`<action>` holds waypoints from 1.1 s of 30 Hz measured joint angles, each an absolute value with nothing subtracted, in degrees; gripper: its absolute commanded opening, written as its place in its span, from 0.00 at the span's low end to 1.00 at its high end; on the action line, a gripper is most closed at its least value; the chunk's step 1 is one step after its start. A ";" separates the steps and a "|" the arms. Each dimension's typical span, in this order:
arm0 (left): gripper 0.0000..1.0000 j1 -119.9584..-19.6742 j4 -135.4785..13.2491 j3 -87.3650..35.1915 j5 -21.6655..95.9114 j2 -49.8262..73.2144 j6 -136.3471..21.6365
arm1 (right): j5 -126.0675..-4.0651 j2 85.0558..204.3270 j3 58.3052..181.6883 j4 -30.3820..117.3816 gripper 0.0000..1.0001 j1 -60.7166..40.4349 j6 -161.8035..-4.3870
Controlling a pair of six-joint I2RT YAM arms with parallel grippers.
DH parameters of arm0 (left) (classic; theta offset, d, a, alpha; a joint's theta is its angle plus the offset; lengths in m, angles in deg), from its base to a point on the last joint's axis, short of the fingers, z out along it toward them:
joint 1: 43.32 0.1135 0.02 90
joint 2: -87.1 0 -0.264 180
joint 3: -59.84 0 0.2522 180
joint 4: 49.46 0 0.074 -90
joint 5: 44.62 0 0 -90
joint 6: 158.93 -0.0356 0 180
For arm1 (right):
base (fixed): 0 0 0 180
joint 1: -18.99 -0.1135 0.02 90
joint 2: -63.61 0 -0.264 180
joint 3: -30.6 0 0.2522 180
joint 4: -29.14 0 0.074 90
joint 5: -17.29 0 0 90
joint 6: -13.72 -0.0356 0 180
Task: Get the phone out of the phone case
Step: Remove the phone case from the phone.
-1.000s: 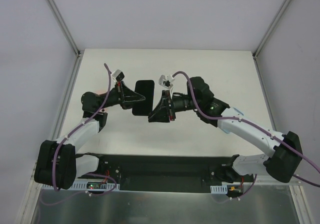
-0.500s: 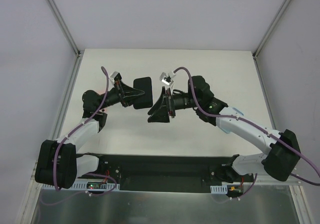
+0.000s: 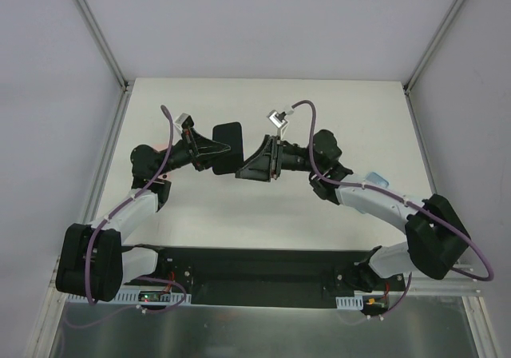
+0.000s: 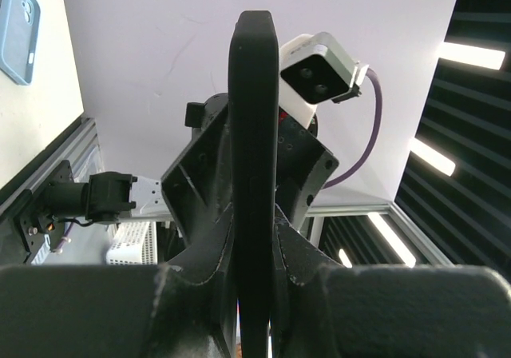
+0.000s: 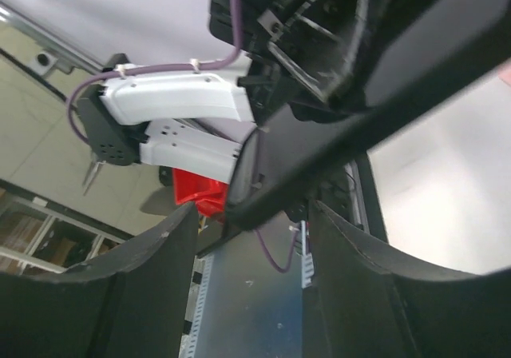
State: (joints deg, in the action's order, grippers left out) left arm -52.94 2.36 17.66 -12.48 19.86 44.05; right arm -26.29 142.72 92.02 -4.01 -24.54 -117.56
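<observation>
Two grippers, one slab: setting a second hold in mid-air

Top view: your left gripper (image 3: 211,157) is clamped tight on one edge of the phone (image 3: 230,144), a dark slab held clear of the table (image 3: 343,118) toward its far middle. Your right gripper (image 3: 247,165) stands just beside the slab's opposite side, jaws wide and holding nothing.

Left wrist view: the slab is seen edge-on, upright between the closed fingers.

Right wrist view: the slab's edge runs slantwise across the gap between the two spread fingers (image 5: 120,294). Whether either pad touches it cannot be told.

A blue phone case (image 4: 17,26) lies flat on the table, well apart from the slab and near the right arm. You cannot tell whether it is empty, nor whether a dark shell sits on the held slab.

The step in hand appears to be placing the right jaws for a fresh hold on the free end. To do it well:
- Hold the left clamp firm and motionless so the slab does not swing.
- Advance the right fingers until the slab sits deep and square between the pads, not on a corner.
- Close slowly on the flat faces.
- Loosen the left hold only once the right is seated.

The likely hazard is the narrowness of the left grip. A sideways nudge could pivot the slab out and drop it.
</observation>
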 measured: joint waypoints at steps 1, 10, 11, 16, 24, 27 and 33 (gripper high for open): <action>0.00 -52.94 2.43 17.66 -12.50 19.86 44.05 | -25.88 143.57 92.61 -5.91 0.56 -24.76 -118.72; 0.00 -52.55 4.35 17.64 -12.66 19.94 44.67 | -24.09 146.85 95.15 -10.87 0.33 -25.33 -123.00; 0.00 -52.42 4.53 17.64 -12.68 19.94 44.64 | -23.98 146.94 95.15 -10.92 0.33 -25.22 -123.31; 0.00 -52.22 5.14 17.64 -12.59 19.94 44.64 | -23.63 146.96 95.15 -11.49 0.32 -24.61 -124.38; 0.00 -52.20 5.05 17.64 -12.37 19.92 44.43 | -20.15 150.28 95.72 -17.76 0.24 -23.32 -128.94; 0.00 -51.83 5.05 17.64 -12.13 19.92 44.16 | -19.12 152.78 95.93 -22.79 0.24 -22.77 -133.01; 0.00 -51.83 5.03 17.64 -11.94 19.86 44.10 | -17.90 154.17 96.24 -26.13 0.03 -22.40 -136.16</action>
State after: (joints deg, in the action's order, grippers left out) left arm -51.83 5.03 17.64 -11.94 19.86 44.10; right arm -17.90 154.17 96.24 -26.13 -22.40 -136.16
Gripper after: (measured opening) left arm 0.125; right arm 0.271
